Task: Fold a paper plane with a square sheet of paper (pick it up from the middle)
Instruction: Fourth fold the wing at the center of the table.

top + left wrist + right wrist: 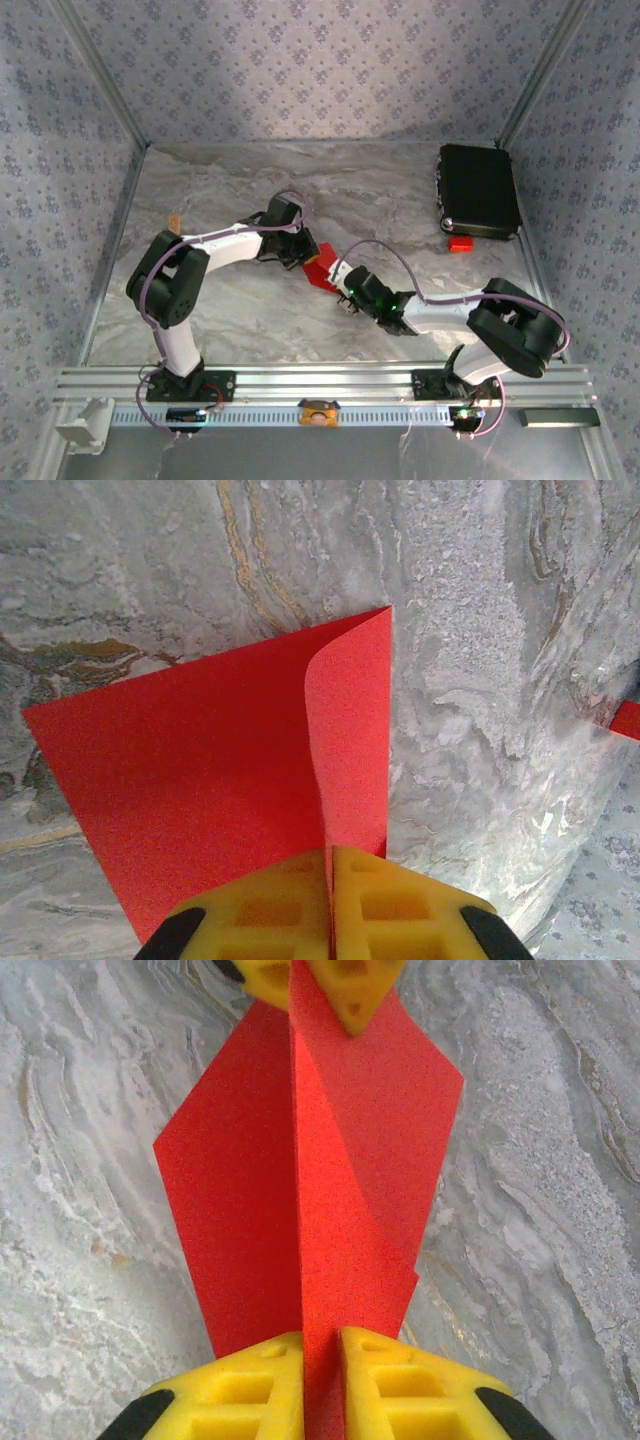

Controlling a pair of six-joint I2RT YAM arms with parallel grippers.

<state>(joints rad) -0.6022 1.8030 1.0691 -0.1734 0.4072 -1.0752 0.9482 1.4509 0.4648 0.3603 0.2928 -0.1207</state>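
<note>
A thin, bright red sheet of paper (318, 270), folded up into a standing ridge, sits between the two claws over the grey marbled desk (260, 330). It is well apart from a black rectangular hard case (478, 190), off to the case's near left. The left claw (330, 880) is pinched tight on one end of the ridge. The right claw (322, 1360) is partly open around the opposite end, facing it. The case is closed, its contents hidden. A small chunky red piece (460, 243) lies just beside the case's near edge. One sheet, one case, one small piece, two claws.
</note>
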